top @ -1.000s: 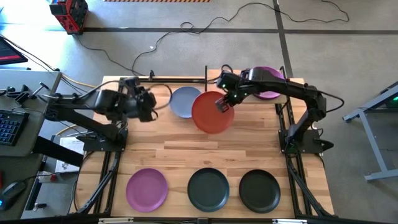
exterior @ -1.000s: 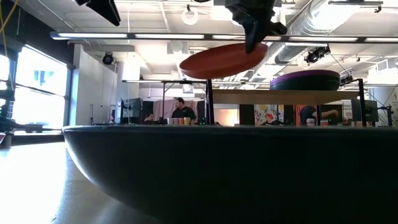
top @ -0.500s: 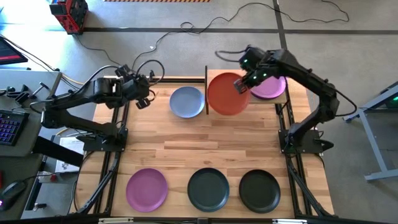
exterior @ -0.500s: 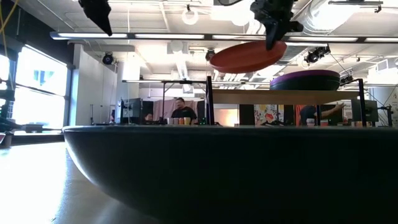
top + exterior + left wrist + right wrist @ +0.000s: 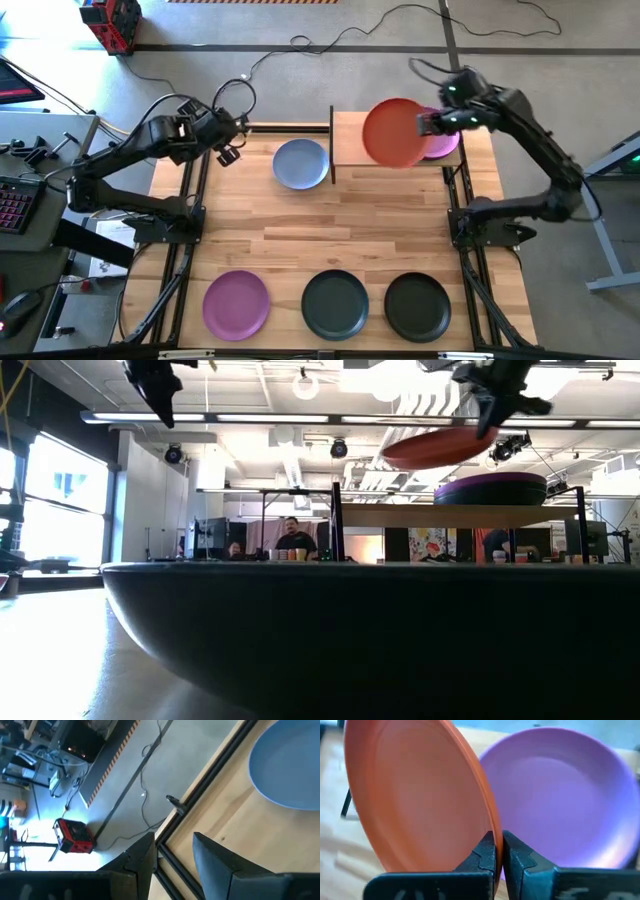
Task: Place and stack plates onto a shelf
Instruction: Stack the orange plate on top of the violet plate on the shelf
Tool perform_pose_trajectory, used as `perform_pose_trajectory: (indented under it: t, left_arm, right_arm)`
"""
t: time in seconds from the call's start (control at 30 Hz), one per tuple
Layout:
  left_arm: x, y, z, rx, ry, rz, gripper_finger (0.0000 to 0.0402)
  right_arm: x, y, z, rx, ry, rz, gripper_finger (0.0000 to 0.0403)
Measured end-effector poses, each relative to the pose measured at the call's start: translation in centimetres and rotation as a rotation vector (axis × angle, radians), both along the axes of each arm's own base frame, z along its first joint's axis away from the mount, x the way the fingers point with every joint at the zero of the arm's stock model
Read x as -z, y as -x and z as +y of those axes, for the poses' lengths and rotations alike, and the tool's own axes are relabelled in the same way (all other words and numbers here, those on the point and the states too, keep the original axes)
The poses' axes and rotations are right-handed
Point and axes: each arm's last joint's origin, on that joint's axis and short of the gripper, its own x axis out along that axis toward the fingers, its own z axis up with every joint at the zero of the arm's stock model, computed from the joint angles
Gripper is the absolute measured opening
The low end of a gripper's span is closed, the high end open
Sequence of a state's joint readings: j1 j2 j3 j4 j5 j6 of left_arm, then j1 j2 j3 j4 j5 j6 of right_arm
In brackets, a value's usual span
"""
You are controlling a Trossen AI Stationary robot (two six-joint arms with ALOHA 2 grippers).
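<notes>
My right gripper [image 5: 425,125] is shut on the orange plate [image 5: 393,133], carrying it in the air over the light-wood shelf [image 5: 347,140]. A purple plate [image 5: 447,143] lies flat on the shelf's right half; in the low view the orange plate [image 5: 440,447] hangs above the purple plate [image 5: 490,488]. The pale blue plate [image 5: 300,163] lies flat on the table just left of the shelf. My left gripper [image 5: 226,143] hovers open near the table's far-left corner, holding nothing. My right gripper pinches the orange plate's rim [image 5: 487,822] between its two fingers, one on the inner face and one on the underside. It comes steeply down from the table's right side. The plate is lifted clear and tilted, its free left side lower.
Along the near edge lie a purple plate [image 5: 237,304] and two dark plates [image 5: 335,303] [image 5: 417,307]. A thin dark post [image 5: 331,140] stands at the shelf's left end. In the low view a dark plate's rim [image 5: 350,630] fills the foreground.
My right gripper has carried the orange plate from above the table's far middle toward the right and far edge, over the shelf and partly above the purple plate. My left gripper has drawn back toward the table's far-left corner.
</notes>
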State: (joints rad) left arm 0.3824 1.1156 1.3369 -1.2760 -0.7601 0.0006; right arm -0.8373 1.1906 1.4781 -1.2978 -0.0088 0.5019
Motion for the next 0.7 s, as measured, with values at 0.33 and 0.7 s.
perform_pose_trajectory:
  t: [0.33,0.7]
  left_arm:
    - [-0.4,0.3,1.6,-0.049,-0.035,-0.021,0.0124]
    - [-0.4,0.5,2.5,-0.045,0.003,-0.052,0.0124]
  right_arm:
    - [0.7,5.7,2.5,0.304,0.063,-0.145,0.0]
    - [4.0,7.1,2.8,0.634,0.002,-0.24,0.0]
